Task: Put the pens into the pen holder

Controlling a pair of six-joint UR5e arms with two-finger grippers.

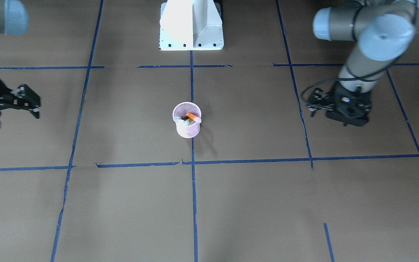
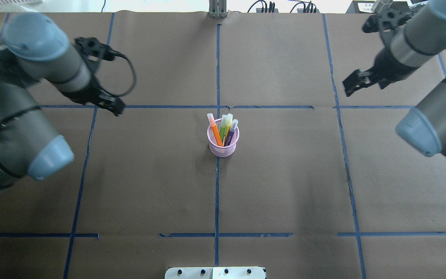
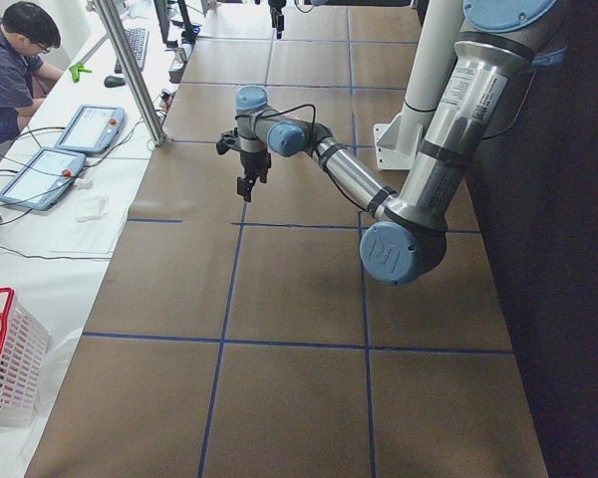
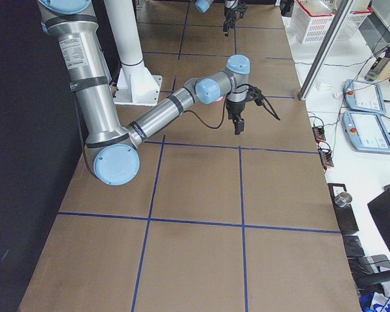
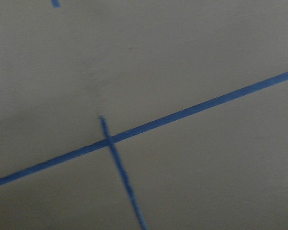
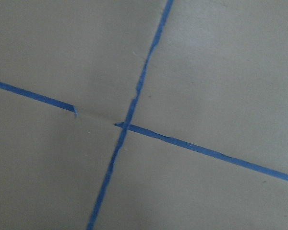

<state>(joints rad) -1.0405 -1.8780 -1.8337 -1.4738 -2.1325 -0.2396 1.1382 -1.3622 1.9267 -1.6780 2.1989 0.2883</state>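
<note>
Left pincer (image 2: 117, 109) well apart from pen holder (image 2: 223, 150); pens (image 2: 216, 134) inside.

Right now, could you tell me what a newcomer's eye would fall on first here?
The pink pen holder at the centre of the table, with four bright pens standing in it: orange, green, yellow, purple. The left gripper and right gripper hang far off to either side, nothing in them.
</note>
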